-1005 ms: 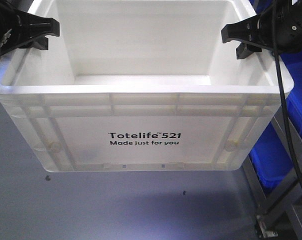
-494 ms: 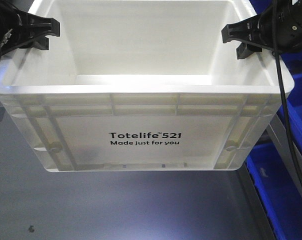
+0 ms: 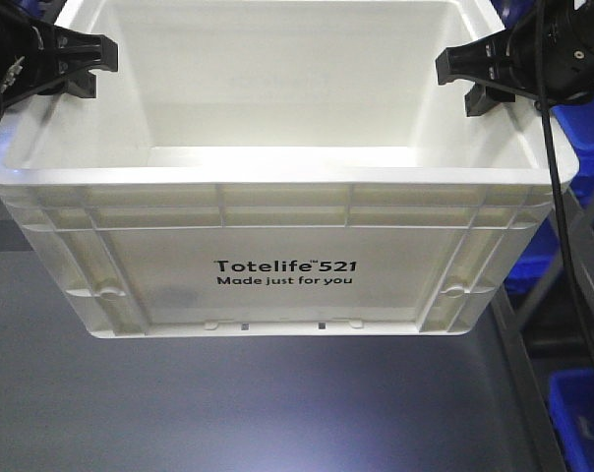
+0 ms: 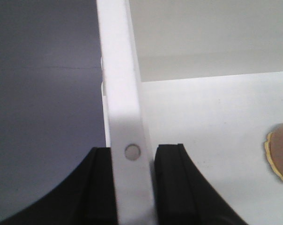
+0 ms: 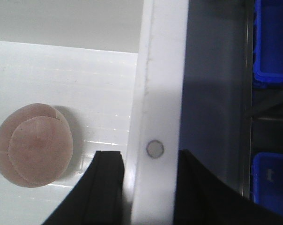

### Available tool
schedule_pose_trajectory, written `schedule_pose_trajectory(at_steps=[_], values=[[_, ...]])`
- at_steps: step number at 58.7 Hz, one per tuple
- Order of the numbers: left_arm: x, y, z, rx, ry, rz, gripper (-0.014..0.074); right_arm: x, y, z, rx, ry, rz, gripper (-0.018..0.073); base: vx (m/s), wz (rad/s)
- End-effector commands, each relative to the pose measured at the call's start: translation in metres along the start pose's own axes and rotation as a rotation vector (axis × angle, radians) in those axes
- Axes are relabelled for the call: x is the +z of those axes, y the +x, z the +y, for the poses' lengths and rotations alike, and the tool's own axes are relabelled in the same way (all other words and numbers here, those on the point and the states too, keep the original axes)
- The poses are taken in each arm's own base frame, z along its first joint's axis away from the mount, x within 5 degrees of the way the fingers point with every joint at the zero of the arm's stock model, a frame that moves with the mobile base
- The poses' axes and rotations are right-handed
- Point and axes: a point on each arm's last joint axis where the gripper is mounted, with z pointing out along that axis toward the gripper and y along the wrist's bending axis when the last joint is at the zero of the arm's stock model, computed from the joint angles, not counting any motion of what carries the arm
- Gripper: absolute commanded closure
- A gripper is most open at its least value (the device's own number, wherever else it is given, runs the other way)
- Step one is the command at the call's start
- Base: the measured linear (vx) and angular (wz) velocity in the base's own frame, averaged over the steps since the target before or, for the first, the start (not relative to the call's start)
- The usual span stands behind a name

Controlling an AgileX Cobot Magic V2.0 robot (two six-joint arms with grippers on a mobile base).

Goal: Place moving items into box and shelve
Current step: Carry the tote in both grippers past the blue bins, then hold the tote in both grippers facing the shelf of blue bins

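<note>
Box [image 3: 277, 226] pinched by both side rims, contents mostly hidden

The white Totelife 521 crate fills the front view over a dark grey surface [image 3: 228, 413], but its near wall blocks the floor inside, so no items show from there. The left gripper [image 3: 92, 71] has its fingers [image 4: 172, 183] clamped on the box's left rim, one inside and one outside. The right gripper [image 3: 459, 84] does the same on the right rim, tight against the wall in its wrist view. A pinkish-tan round, flat-faced item sits on the box floor just inside the right wall, near the inner finger. Over toward the left wall there's only a tan-and-yellowish sliver [image 4: 279, 157] cut off by the frame edge, can't tell which item. Blue bins [image 3: 582, 147] sit outside the box's right wall, partly cropped.
</note>
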Motion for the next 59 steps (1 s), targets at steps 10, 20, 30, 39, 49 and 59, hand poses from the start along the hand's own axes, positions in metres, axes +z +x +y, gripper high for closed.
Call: schedule_pose_trajectory(at_steps=[10, 20, 30, 39, 49, 59], values=[[-0.0292, -0.0192, 0.0018, 0.025, 0.014, -0.208, 0.0594, -0.0339, -0.0124, -0.0064, -0.022, 0.013, -0.187, 0.0564, 0.28, 0.38], [-0.0292, -0.0192, 0.0018, 0.025, 0.014, -0.208, 0.0594, -0.0339, -0.0124, -0.0064, -0.022, 0.013, -0.187, 0.0564, 0.24, 0.45], [-0.0292, -0.0192, 0.0018, 0.025, 0.014, -0.208, 0.0594, -0.0339, -0.0124, -0.0064, -0.022, 0.013, -0.187, 0.0564, 0.21, 0.51], [-0.0292, -0.0192, 0.0018, 0.025, 0.014, -0.208, 0.0594, -0.0339, -0.0123, -0.0064, -0.022, 0.013, -0.187, 0.0564, 0.18, 0.55], [-0.0292, -0.0192, 0.0018, 0.025, 0.014, -0.208, 0.0594, -0.0339, -0.0123, -0.0064, -0.022, 0.013, -0.187, 0.0564, 0.15, 0.57], [-0.0292, -0.0192, 0.0018, 0.025, 0.014, -0.208, 0.0594, -0.0339, -0.0123, -0.0064, -0.022, 0.013, -0.187, 0.0564, 0.13, 0.55]])
